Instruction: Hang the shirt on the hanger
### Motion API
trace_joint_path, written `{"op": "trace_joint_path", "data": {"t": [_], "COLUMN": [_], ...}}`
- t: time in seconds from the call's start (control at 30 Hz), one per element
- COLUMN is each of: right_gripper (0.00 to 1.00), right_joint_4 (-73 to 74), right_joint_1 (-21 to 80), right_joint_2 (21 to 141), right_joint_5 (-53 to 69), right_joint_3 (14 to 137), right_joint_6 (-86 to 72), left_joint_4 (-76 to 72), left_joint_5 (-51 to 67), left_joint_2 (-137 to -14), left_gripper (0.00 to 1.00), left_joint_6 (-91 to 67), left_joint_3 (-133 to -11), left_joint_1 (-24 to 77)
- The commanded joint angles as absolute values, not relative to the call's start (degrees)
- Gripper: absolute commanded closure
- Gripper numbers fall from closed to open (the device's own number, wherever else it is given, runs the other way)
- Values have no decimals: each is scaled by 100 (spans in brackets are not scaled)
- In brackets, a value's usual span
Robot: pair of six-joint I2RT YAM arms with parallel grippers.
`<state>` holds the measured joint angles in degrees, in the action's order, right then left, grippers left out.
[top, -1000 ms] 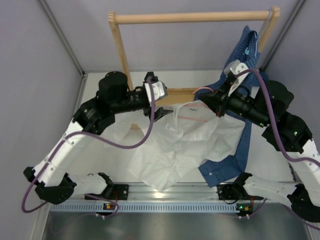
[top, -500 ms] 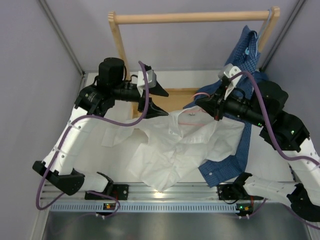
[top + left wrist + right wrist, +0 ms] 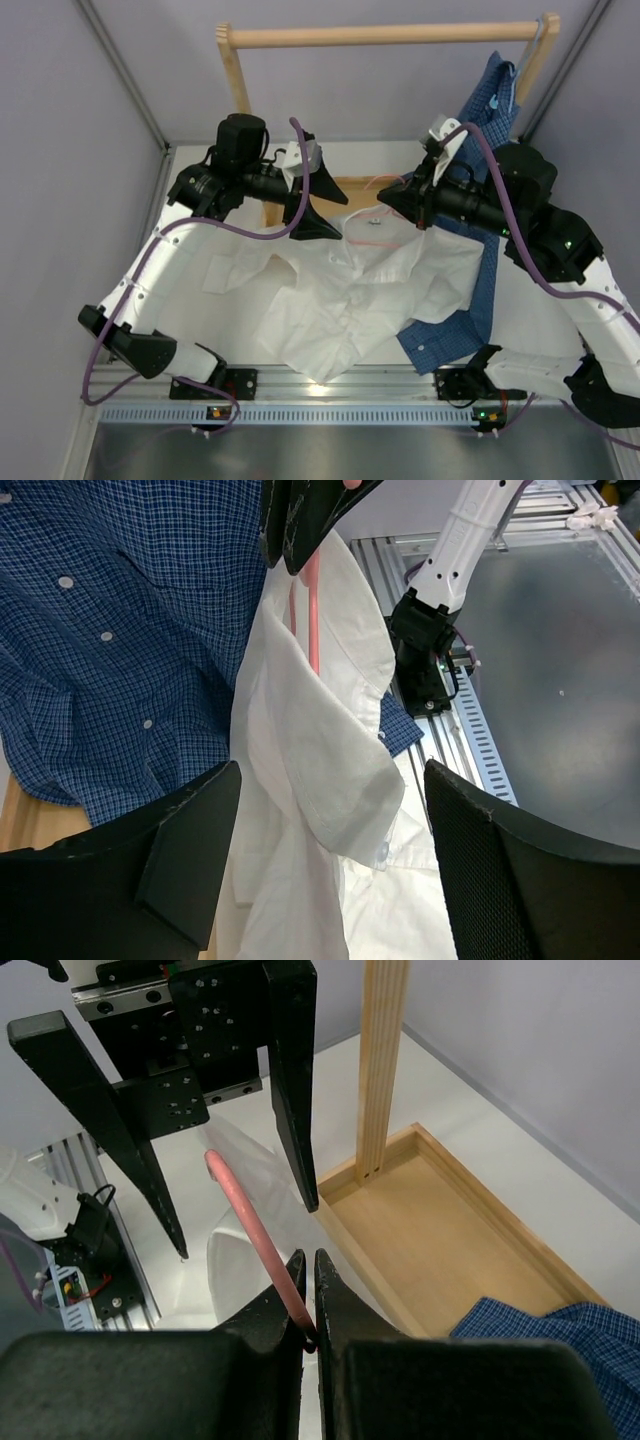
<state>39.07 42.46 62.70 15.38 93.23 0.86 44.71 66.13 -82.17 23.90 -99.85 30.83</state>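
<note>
The white shirt (image 3: pixel 350 300) lies wrinkled on the table, and its collar end is lifted up toward my right gripper. In the left wrist view the shirt (image 3: pixel 320 770) drapes down from the pink hanger (image 3: pixel 313 620). My right gripper (image 3: pixel 388 206) is shut on the pink hanger (image 3: pixel 250 1222), pinching the wire at its fingertips (image 3: pixel 308 1270). My left gripper (image 3: pixel 318 203) is wide open and empty, facing the right gripper from the left, and the hanging cloth lies between its fingers (image 3: pixel 190 850) but apart from them. The left gripper's open fingers (image 3: pixel 290 1080) show in the right wrist view.
A wooden rack with a top rail (image 3: pixel 385 36) and a base tray (image 3: pixel 450 1250) stands at the back. The blue checked shirt (image 3: pixel 480 300) hangs from the rail's right end on a light blue hanger and trails onto the table. An aluminium rail (image 3: pixel 340 378) runs along the near edge.
My left arm lowered and swung right, and its jaws now stand wide open near the hanger. My right gripper moved slightly left with the hanger, keeping the shirt's collar end lifted.
</note>
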Motion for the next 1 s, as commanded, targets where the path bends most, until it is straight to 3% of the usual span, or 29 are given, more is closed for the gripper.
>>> {"op": "trace_joint_path", "data": {"t": [0.0, 0.33, 0.43, 0.5, 0.57, 0.8, 0.83, 0.87, 0.9, 0.97], "right_gripper": [100, 100, 100, 100, 100, 100, 94, 80, 49, 40], "right_joint_4": [3735, 3648, 3595, 3533, 3489, 3445, 3437, 3463, 3463, 3638], "right_joint_1": [4201, 4201, 4201, 4201, 4210, 4201, 4201, 4201, 4201, 4201], "right_joint_2": [6310, 6302, 6319, 6311, 6319, 6091, 6065, 6030, 5916, 5784], "right_joint_5": [1758, 2267, 2390, 2434, 2522, 2470, 2452, 2435, 2356, 2303], "right_joint_3": [9773, 9914, 9888, 9853, 9809, 9546, 9510, 9466, 9327, 9185], "right_joint_6": [44, -228, -307, -343, -386, -343, -317, -282, -273, -124], "left_joint_4": [4447, 4447, 4447, 4447, 4447, 4430, 4430, 4430, 4430, 4430], "left_joint_5": [6671, 6723, 6820, 6847, 6820, 6838, 6855, 6864, 6899, 6908], "left_joint_2": [-8235, -8200, -8191, -8200, -8200, -8165, -8165, -8148, -8130, -8086], "left_gripper": [23, 40, 51, 81, 99, 100, 100, 100, 100, 100], "left_joint_6": [2487, 2593, 2593, 2610, 2619, 2654, 2646, 2611, 2593, 2602], "left_joint_3": [-9958, -10098, -10169, -10204, -10257, -10266, -10283, -10292, -10309, -10301], "left_joint_1": [3067, 3067, 3067, 3067, 3076, 3067, 3067, 3067, 3067, 3059]}}
